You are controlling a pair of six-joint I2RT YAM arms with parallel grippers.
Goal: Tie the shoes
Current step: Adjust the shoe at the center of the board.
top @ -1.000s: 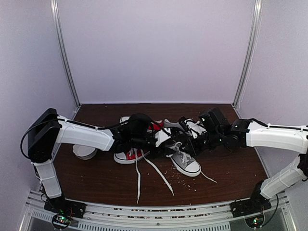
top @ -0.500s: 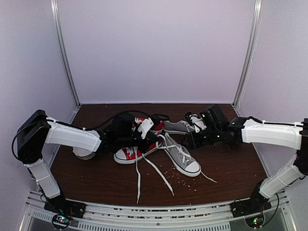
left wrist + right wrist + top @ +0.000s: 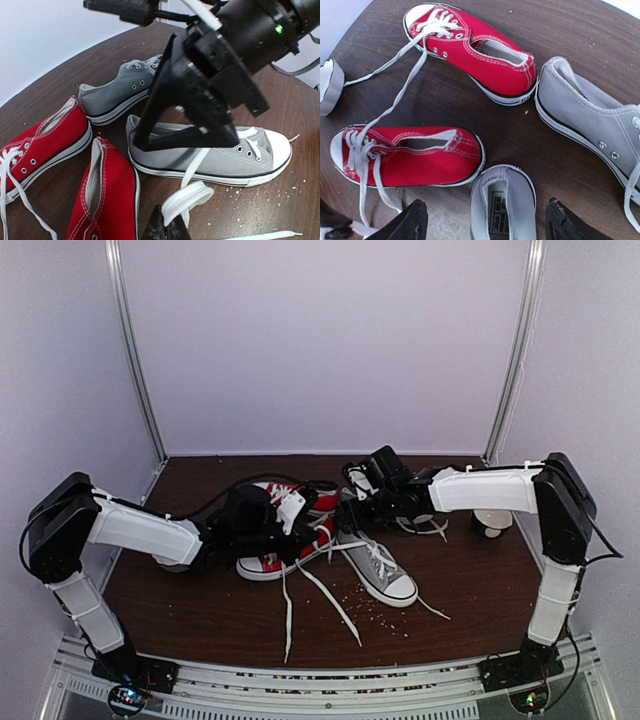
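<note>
The left gripper [image 3: 165, 231] is pinched shut on a loop of white lace [image 3: 186, 199] from one of the grey shoes [image 3: 252, 156]. The pair lies at the middle of the counter [image 3: 200, 615], one near and its mate just behind. The right gripper [image 3: 487, 222] hangs wide open and empty above a grey heel. Two red sneakers [image 3: 480, 50] lie just left.
</note>
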